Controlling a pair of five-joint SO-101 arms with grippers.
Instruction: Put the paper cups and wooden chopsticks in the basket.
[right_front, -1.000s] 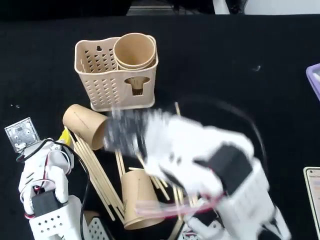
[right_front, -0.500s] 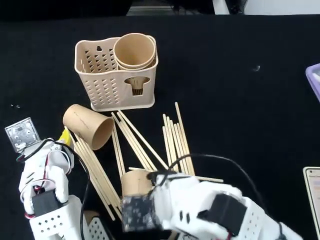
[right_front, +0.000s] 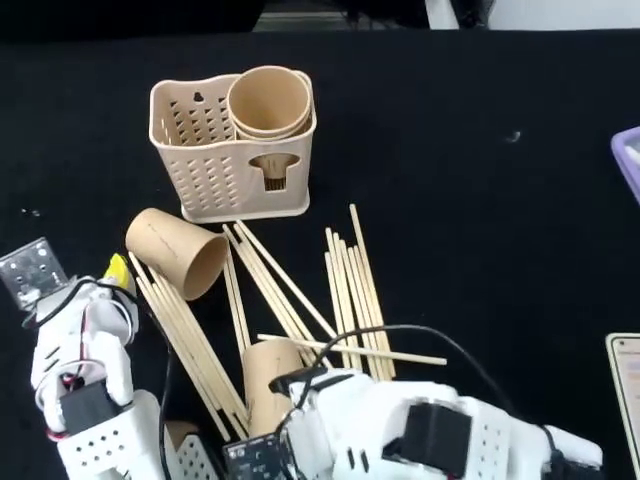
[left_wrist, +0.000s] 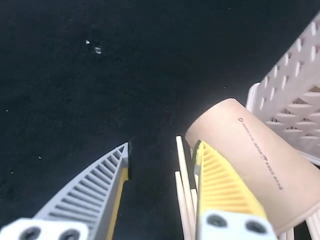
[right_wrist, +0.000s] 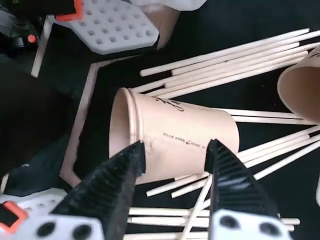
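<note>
A beige basket (right_front: 205, 165) stands at the back with stacked paper cups (right_front: 268, 100) in it. One paper cup (right_front: 175, 250) lies on its side before the basket, also seen in the left wrist view (left_wrist: 250, 150) beside the basket (left_wrist: 295, 95). My left gripper (left_wrist: 161, 147) is open, its yellow finger (left_wrist: 220, 190) close to that cup. A second cup (right_front: 272, 380) lies near the front edge. My right gripper (right_wrist: 176, 146) hangs open just above this cup (right_wrist: 175, 132), both fingertips over its body, spaced along its length. Wooden chopsticks (right_front: 350, 280) lie scattered around both cups.
More chopsticks (right_wrist: 235, 55) lie beyond the near cup, some under it. The left arm's white perforated base (right_wrist: 112, 22) stands close by. A purple item (right_front: 630, 155) and a card (right_front: 628, 390) sit at the table's right edge.
The right arm swung from over the middle of the table down toward the front edge, ending over the near cup. The left arm shifted slightly left.
</note>
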